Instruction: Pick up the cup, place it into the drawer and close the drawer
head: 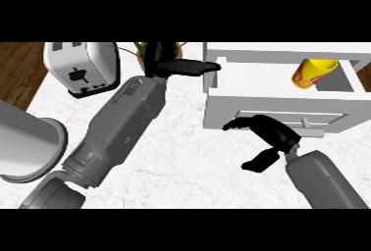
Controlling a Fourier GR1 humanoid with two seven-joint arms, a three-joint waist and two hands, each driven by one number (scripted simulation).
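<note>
Across the white, faintly veined marble bench [181, 162], a strip of dark wooden floor [18, 68] shows at the far left edge. A silver toaster [81, 66] stands at the back left, a grey cylindrical pot [25, 142] sits at the near left, and green plant leaves [138, 49] peep out behind the left arm. On the right side of the bench stands a white drawer unit, its drawer [282, 81] pulled open toward the viewer.

The cup [314, 72], yellow with a red patch, stands upright inside the open drawer, toward its right side, near the right wall. No hand touches it.

The right hand [270, 135] hangs just in front of the drawer's front panel, near the handle [308, 121], its fingers curled in a loose hook with nothing between them; whether the fingertips touch the panel cannot be told. The cup sits beyond and up-right of this hand, on the other side of the drawer front.

The left hand [181, 66] reaches across at the back, fingers pointing away to the back and only the thumb toward the drawer's left wall, well to the left of the cup.
</note>
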